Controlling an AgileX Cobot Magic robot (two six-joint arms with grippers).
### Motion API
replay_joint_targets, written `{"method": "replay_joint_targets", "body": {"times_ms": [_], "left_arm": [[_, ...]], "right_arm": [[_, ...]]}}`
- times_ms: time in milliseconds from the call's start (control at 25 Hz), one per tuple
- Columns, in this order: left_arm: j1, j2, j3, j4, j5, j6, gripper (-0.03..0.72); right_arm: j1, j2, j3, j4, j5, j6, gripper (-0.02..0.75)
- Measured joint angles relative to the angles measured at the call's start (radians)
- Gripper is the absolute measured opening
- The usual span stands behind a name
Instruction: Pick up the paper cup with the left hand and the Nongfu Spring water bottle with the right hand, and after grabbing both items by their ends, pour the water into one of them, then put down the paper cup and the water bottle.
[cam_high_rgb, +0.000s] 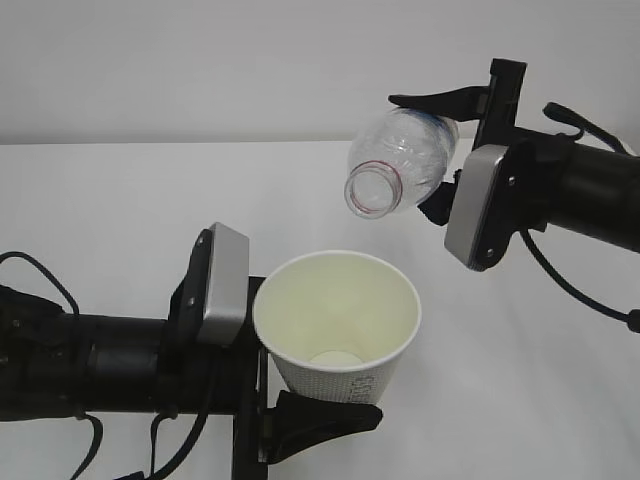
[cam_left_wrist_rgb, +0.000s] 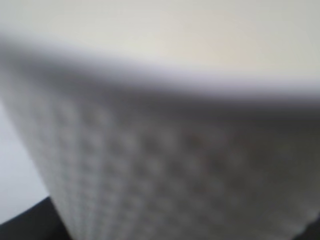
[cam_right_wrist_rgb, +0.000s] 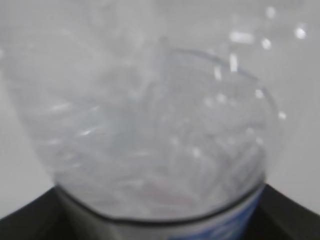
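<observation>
Exterior view: the big white table (cam_high_rgb: 120, 200) lies under everything. The left hand (cam_high_rgb: 300, 400) grips the paper cup (cam_high_rgb: 340, 320) by its bottom end and holds it up, leaning a bit, mouth open to us. The right hand (cam_high_rgb: 440, 150) grips the Nongfu Spring water bottle (cam_high_rgb: 400, 160) by its back end. The bottle tips down, its mouth above the cup, not touching.
</observation>
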Motion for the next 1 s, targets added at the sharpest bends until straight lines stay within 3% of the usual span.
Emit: {"method": "replay_joint_targets", "body": {"times_ms": [1000], "left_arm": [[0.0,0.0,-0.001,0.002,0.0,0.0,0.501]], "right_arm": [[0.0,0.0,0.0,0.044,-0.059,-0.131,0.521]]}}
